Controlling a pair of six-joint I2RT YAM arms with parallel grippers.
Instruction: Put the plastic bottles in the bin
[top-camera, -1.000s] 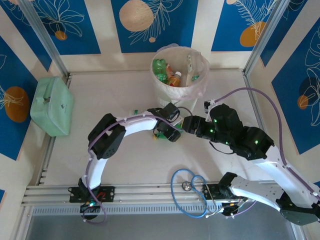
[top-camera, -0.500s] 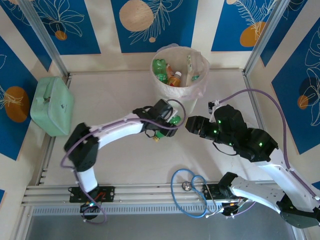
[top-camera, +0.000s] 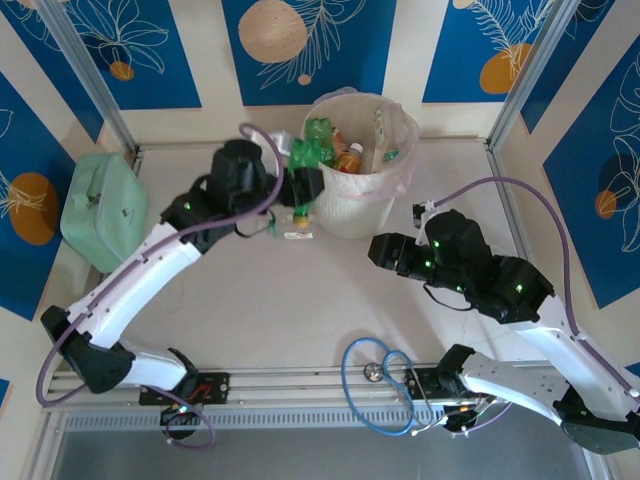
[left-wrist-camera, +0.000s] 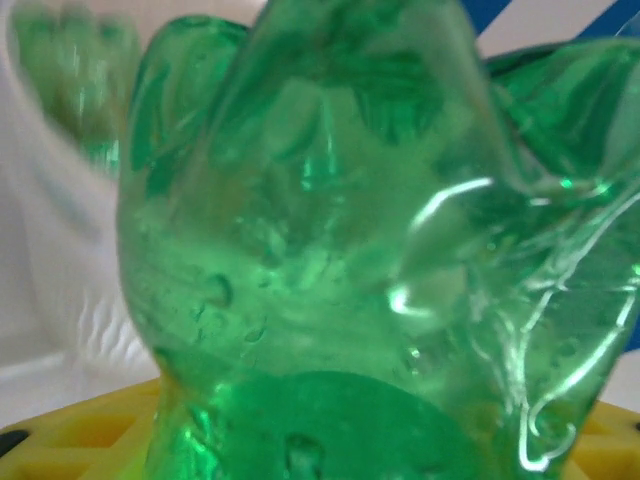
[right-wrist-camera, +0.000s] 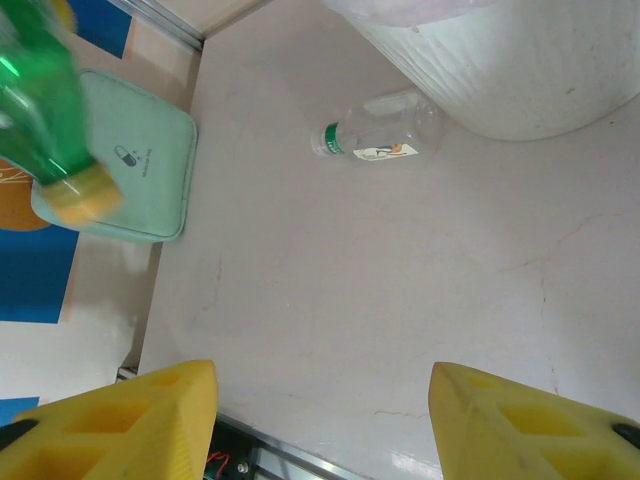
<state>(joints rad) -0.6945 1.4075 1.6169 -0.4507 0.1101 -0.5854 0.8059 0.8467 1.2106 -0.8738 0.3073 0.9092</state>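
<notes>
Left pincer (top-camera: 303, 190), top view: mine pinches one crumpled green bottle (top-camera: 305, 155), yellow cap down, just beside the round lined bin (top-camera: 405, 135); my right pincer (top-camera: 375, 250) hovers apart. Left wrist: translucent dented green plastic against my yellow fingers (left-wrist-camera: 60, 440). Right wrist: fingers (right-wrist-camera: 130, 420) spread, empty; one clear bottle (right-wrist-camera: 385, 140) lies beside the bin.

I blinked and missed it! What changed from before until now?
The left end effector closed on the green bottle and lifted it from mid-table up beside the rim of the bin, cap down. The right end effector stayed open about where it was; the bin and mint-green case did not move.
</notes>
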